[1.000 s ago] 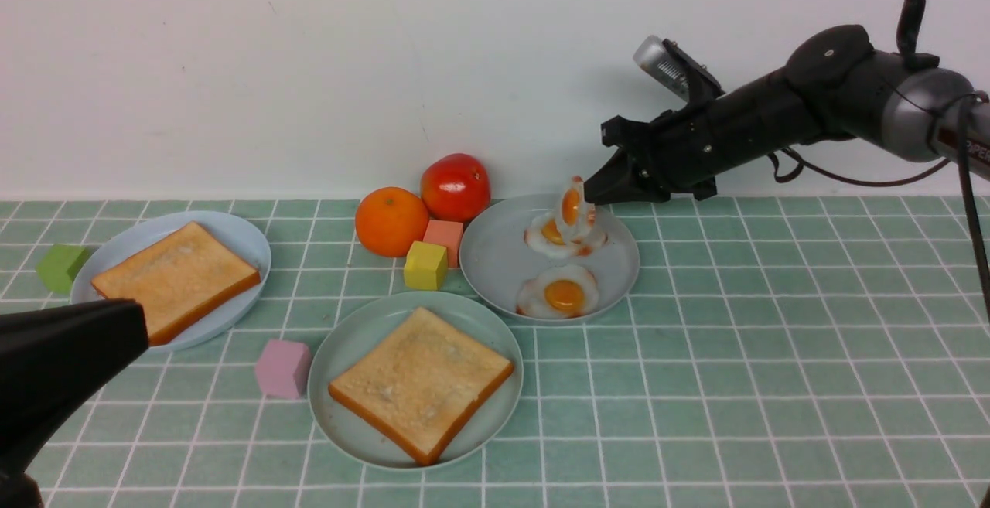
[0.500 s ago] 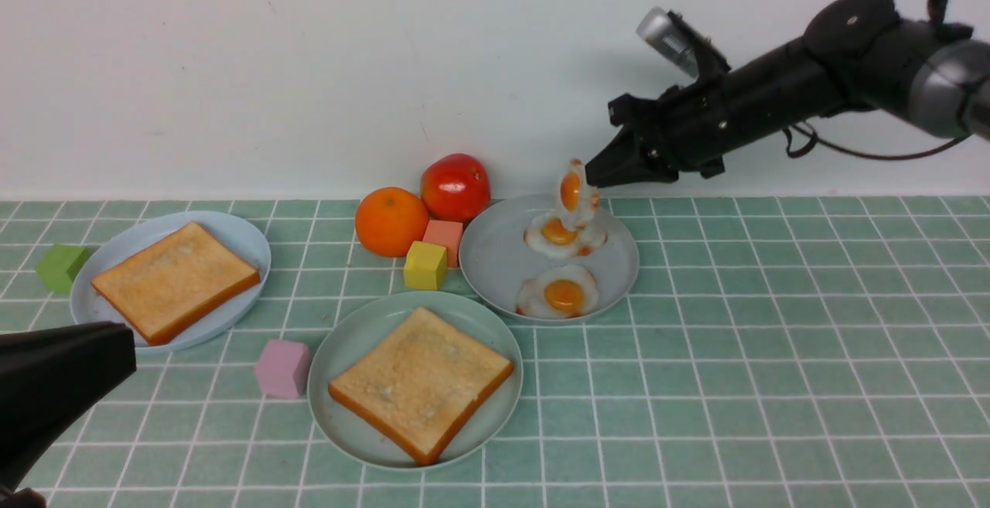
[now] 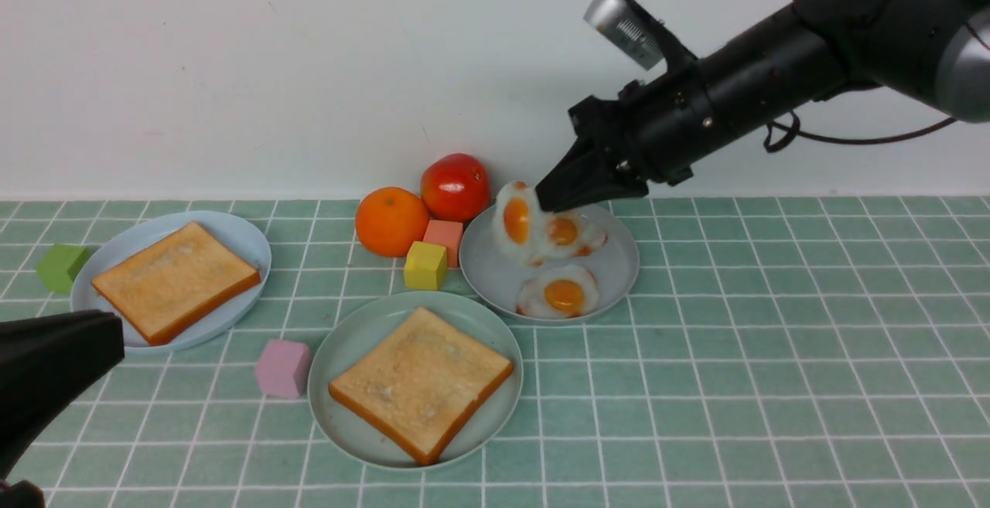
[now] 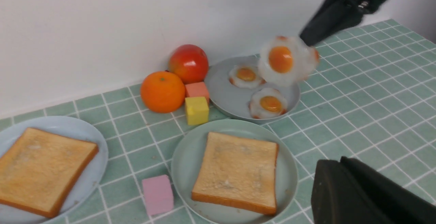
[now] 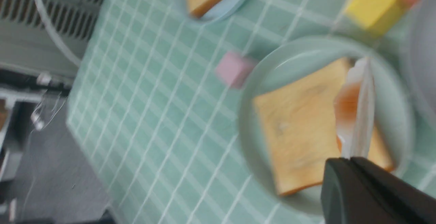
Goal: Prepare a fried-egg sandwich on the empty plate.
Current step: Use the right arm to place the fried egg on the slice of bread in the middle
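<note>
The mint-green plate stands at the front middle with one toast slice lying on it. A second toast slice lies on the pale blue plate at the left. My right gripper is shut on a fried egg, which hangs on edge above the left part of the grey plate. Two more eggs lie on that plate. In the right wrist view the held egg hangs from the gripper over the toast. My left gripper is shut and empty at the front left.
An orange, a tomato, a salmon cube and a yellow cube sit between the plates at the back. A pink cube stands left of the mint plate. A green cube sits far left. The wall is close behind.
My right gripper has lifted the egg off the grey plate and carried it left and toward me. My left gripper has sunk a little lower in the front view.
</note>
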Tool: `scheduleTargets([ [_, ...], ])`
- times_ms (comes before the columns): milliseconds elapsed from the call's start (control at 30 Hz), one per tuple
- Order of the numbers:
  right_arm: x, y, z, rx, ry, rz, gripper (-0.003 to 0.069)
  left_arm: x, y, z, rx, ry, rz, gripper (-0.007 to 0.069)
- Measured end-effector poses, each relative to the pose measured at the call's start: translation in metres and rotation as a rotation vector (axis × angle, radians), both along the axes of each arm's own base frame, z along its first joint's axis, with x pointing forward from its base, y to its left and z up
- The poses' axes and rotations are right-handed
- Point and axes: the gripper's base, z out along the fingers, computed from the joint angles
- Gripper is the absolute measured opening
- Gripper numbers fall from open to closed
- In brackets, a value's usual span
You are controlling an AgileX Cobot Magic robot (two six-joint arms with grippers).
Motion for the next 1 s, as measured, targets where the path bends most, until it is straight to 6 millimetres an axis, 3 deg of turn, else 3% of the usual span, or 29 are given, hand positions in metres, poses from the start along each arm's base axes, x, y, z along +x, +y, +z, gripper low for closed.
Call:
scheduleTargets([
  [167,-0.026,0.025,-0.013,0.055,0.052,0.061,0.0003,0.001,0.002,0.001,-0.001,-0.010,0.022,0.0025],
  [400,-0.043,0.056,-0.035,0.059,0.056,0.072,0.0007,0.002,0.002,0.001,0.002,-0.016,0.030,0.0029],
  [600,-0.038,0.075,-0.059,0.111,0.114,0.043,0.0007,0.002,0.002,0.001,0.002,-0.016,0.030,0.0034],
  [800,-0.028,0.081,-0.088,0.138,0.183,0.007,0.0008,0.002,0.002,0.001,0.002,-0.016,0.030,0.0038],
  [1000,-0.024,0.083,-0.103,0.133,0.210,-0.015,0.0008,0.002,0.002,0.001,0.002,-0.016,0.030,0.0038],
])
